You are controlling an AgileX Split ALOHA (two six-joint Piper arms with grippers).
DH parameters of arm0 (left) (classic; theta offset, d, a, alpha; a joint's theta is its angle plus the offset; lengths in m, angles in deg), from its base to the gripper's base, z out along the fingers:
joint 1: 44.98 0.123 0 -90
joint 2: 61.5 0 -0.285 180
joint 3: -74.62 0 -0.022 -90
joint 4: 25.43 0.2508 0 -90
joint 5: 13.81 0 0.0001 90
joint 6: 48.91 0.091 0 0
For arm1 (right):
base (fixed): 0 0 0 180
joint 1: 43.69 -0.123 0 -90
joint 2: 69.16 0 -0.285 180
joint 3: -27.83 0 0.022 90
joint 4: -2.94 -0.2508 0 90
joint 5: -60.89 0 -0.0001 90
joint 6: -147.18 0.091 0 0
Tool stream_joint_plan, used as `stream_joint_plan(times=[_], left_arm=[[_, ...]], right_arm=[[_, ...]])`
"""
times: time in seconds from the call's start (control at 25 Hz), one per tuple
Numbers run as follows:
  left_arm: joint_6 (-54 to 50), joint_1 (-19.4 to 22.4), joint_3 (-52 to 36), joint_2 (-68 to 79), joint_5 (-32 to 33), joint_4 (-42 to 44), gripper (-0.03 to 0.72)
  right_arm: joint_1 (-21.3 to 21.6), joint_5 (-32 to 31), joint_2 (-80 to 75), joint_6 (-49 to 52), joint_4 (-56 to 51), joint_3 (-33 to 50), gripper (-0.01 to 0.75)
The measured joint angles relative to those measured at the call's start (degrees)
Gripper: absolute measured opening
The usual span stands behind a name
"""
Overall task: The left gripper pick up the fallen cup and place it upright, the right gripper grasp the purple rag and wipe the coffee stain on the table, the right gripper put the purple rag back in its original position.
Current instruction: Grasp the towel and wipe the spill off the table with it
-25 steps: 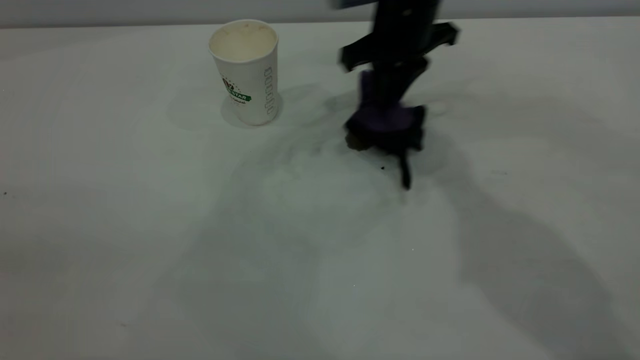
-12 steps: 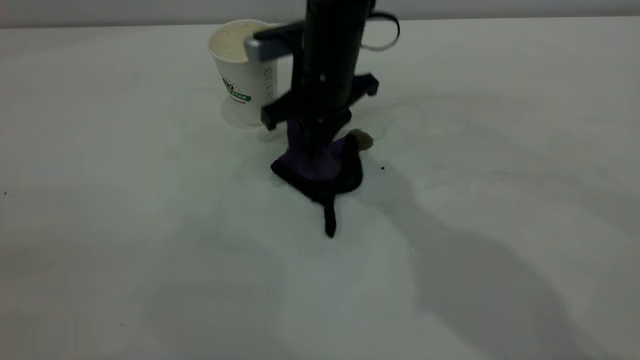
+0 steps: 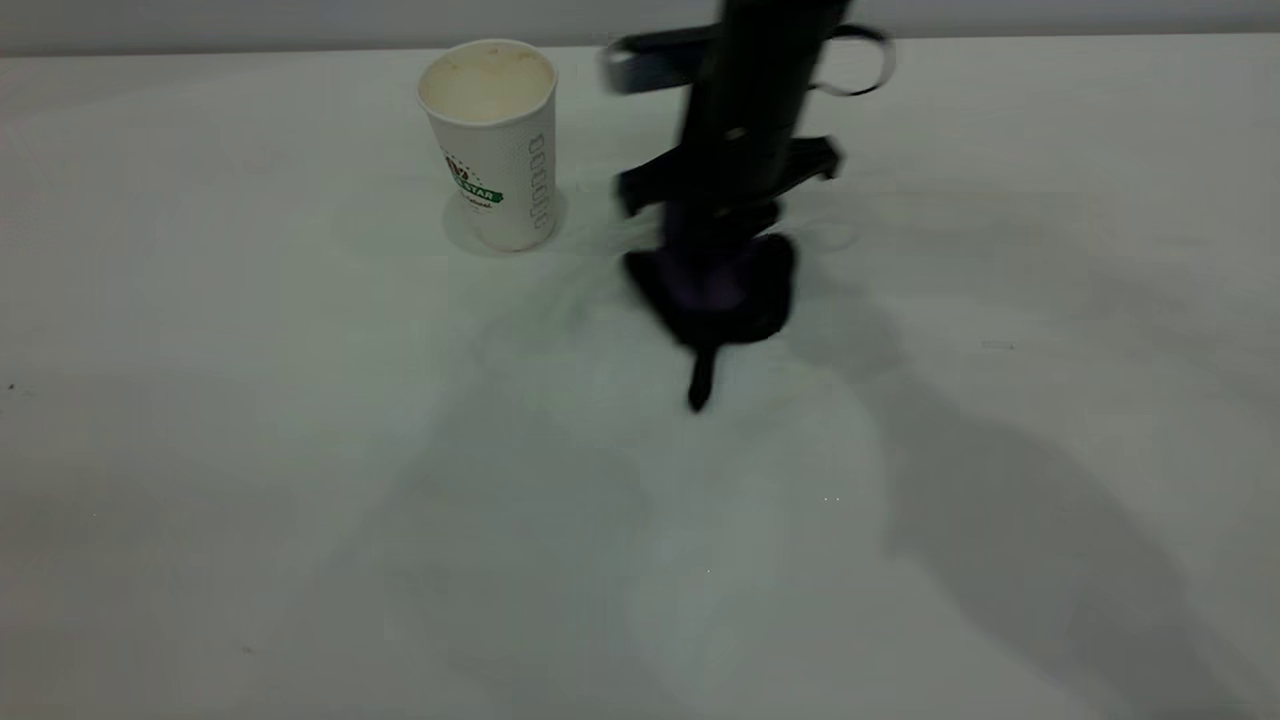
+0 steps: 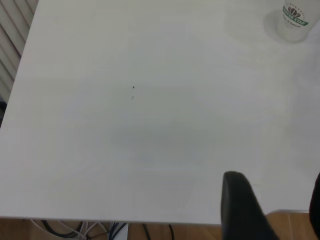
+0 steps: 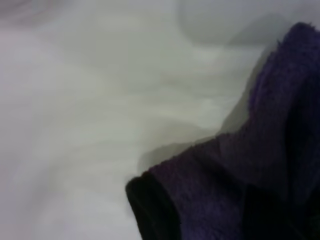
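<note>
The cup (image 3: 490,140) stands upright on the white table (image 3: 250,450) at the back left; it also shows far off in the left wrist view (image 4: 293,19). My right gripper (image 3: 715,262) points straight down, shut on the purple rag (image 3: 712,292), and presses it onto the table right of the cup. The rag's black tab (image 3: 700,385) trails toward the front. The rag fills only the right part of the right wrist view (image 5: 240,190). The coffee stain is hidden under the rag. My left gripper (image 4: 277,210) is open and empty above the table's edge, far from the cup and out of the exterior view.
The table's back edge (image 3: 1000,38) meets a grey wall. In the left wrist view, wooden floor and cables (image 4: 100,230) show past the table's edge, and two tiny specks (image 4: 133,88) lie on the tabletop.
My right gripper swept the rag left toward the cup, baring the stain, then back right; the rag now covers the stain's spot. The cup has not moved.
</note>
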Motion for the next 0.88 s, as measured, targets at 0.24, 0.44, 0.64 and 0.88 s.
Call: stream_joint_plan(times=[0.24,0.44,0.64,0.88], left_arm=[[0.0,0.0,0.0,0.0,0.0,0.0,0.401],[0.0,0.0,0.0,0.0,0.0,0.0,0.401],[0.0,0.0,0.0,0.0,0.0,0.0,0.401],[0.0,0.0,0.0,0.0,0.0,0.0,0.401]], right_arm=[[9.0,-7.6,0.0,0.0,1.6,-0.3,0.091],[15.2,-13.9,0.0,0.9,4.9,-0.3,0.09],[21.9,-17.0,0.0,1.6,6.6,-0.3,0.111],[26.1,-21.2,1.9,-1.6,9.8,0.3,0.5]])
